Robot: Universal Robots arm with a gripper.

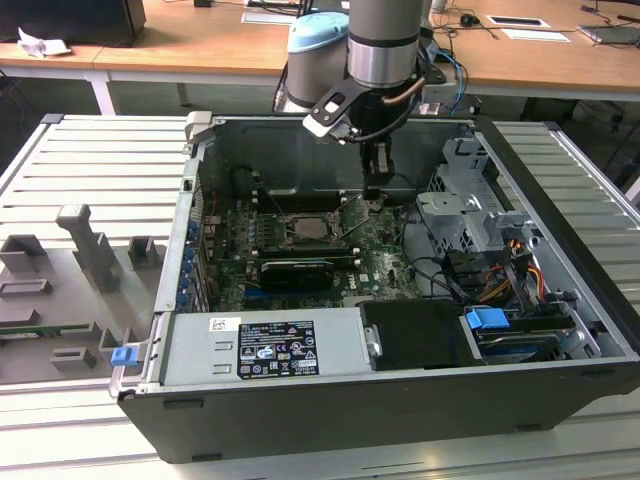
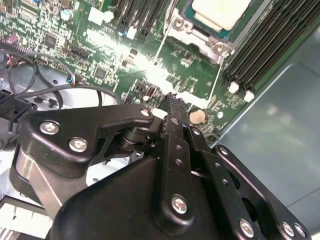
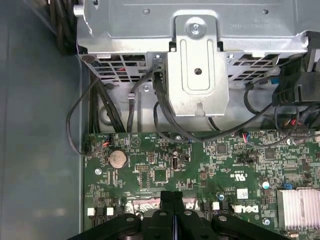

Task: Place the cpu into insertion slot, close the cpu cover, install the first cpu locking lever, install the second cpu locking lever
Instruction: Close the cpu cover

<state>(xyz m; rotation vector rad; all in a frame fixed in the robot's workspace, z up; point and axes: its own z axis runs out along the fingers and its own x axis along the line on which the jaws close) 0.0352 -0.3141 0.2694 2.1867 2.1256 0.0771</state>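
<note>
Second wrist view shows the end effector (image 2: pixel 172 100) clenched on nothing, low over the motherboard's (image 2: pixel 100 45) edge beside the coin cell (image 2: pixel 197 116), while the cpu (image 2: pixel 220 12) sits in the insertion slot (image 2: pixel 197 30), a light, stiff, fragile chip probably best gripped by its opposite side edges.

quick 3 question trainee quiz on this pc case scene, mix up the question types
1. True or false: the black gripper holds the pale square metal-topped cpu.
2. The gripper's jaws are: A) wide open B) shut together C) clamped on a cable.
3. What does the round silver coin battery sit on?
Key: 1 false, it lies in the dark metal-rimmed insertion slot; 2 B; 3 the green circuit board.
</note>
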